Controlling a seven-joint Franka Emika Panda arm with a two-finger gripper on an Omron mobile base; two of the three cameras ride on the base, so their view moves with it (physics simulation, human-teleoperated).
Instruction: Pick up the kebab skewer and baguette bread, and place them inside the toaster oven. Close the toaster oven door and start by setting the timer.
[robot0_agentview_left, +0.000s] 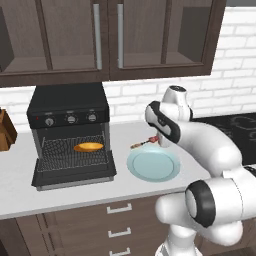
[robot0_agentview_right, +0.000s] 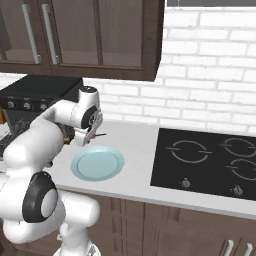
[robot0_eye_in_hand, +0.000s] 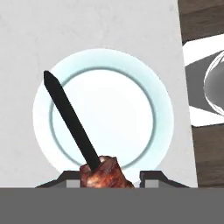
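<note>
At the far left of the left base view a brown wooden block (robot0_agentview_left: 6, 131) stands on the tabletop (robot0_agentview_left: 60, 192). Next comes the toaster oven (robot0_agentview_left: 70, 131), its door (robot0_agentview_left: 75, 175) folded down flat, with the baguette bread (robot0_agentview_left: 88, 147) already lying on the wire rack (robot0_agentview_left: 70, 152) inside. To the right of the oven sits a pale blue plate (robot0_agentview_left: 153, 166), bare. Just above the plate's far edge hangs the hand (robot0_agentview_left: 156, 140), clamped on the kebab skewer (robot0_agentview_left: 142, 144), whose stick points left toward the oven. In the hand view the skewer (robot0_eye_in_hand: 72, 120) runs up across the plate (robot0_eye_in_hand: 153, 92) below, clear of it, with a red-brown chunk caught between the fingertips (robot0_eye_in_hand: 151, 175). Farther right, in the right base view, a black cooktop (robot0_agentview_right: 210, 162) is set into the tabletop.

The skewer looks light and stiff, but thin, so it could twist or swing in a hold taken at one end. The meat chunk gives the pads more to bite on than the bare stick would, though it may be a little soft or greasy; a hold nearer the middle would likely balance better.
</note>
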